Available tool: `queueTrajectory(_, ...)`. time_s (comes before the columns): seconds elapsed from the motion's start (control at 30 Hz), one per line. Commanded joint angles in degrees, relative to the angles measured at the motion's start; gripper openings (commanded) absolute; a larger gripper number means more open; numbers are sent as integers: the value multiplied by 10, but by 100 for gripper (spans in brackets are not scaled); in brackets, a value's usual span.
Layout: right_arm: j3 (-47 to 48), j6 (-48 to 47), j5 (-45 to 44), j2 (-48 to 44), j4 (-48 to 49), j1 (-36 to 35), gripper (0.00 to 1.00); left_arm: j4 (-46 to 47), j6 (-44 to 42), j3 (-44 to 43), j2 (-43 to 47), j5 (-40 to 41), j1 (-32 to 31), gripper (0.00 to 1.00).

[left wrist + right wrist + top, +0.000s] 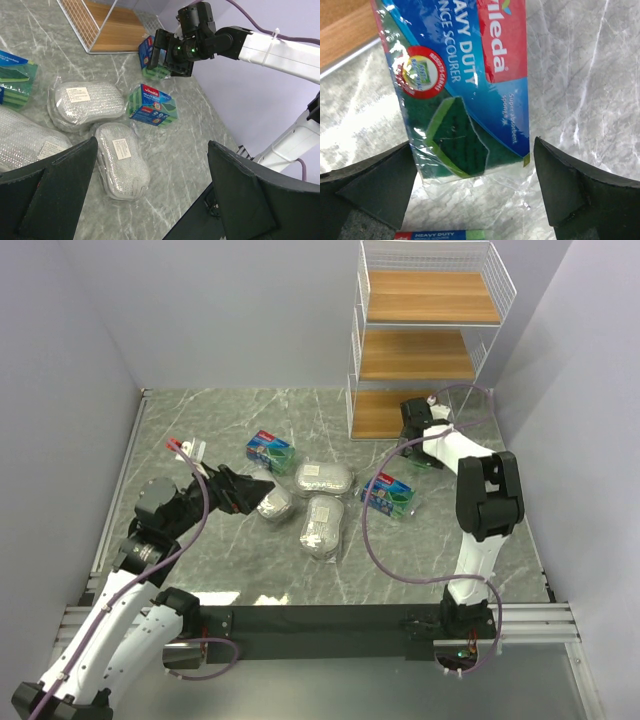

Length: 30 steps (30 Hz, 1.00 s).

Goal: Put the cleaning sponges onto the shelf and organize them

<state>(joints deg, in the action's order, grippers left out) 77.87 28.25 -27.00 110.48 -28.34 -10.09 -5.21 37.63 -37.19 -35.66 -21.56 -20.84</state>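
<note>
Top external view showed a grey stone counter [200, 430] with a tall white wire shelf [430, 355] at its far right corner. The shelf had three brown wooden tiers. All six sponge packs were on the counter.

Three shiny grey ones sat close together in the middle. They were the back silver pack [325, 478], the left silver pack [275, 503] and the front silver pack [320, 525]. The left green pack [270, 450] lay just behind them, on the left. The middle green pack [388, 495] lay to their right.

The third green pack [455, 75] stood tilted on the counter, just in front of the lowest tier of the shelf. The right pincer [474, 150] was right over it. Its two fingers were spread wide, one on each side of the near end of the pack. One finger was clearly apart from the pack. The other was at the edge of the clear wrap, and I could not tell if it touched. The pincer did not have hold of the pack.

The left pincer [152, 145] was wide open too, with nothing in it. It hung above the silver packs.
</note>
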Motion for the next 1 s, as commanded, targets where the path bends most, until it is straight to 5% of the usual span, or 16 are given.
queueTrajectory(0.0,31,18,-8,11,-9,7,95,9,-4,-1,8,-4,-2,99)
queueTrajectory(0.17,66,8,4,41,-24,9,82,11,-5,-1,7,-3,-1,99)
queueTrajectory(0.7,16,-83,-25,-26,54,13,82,22,2,2,-2,-10,-1,99)
queueTrajectory(0.97,76,-129,-32,10,67,15,84,21,2,4,-2,-10,-2,99)
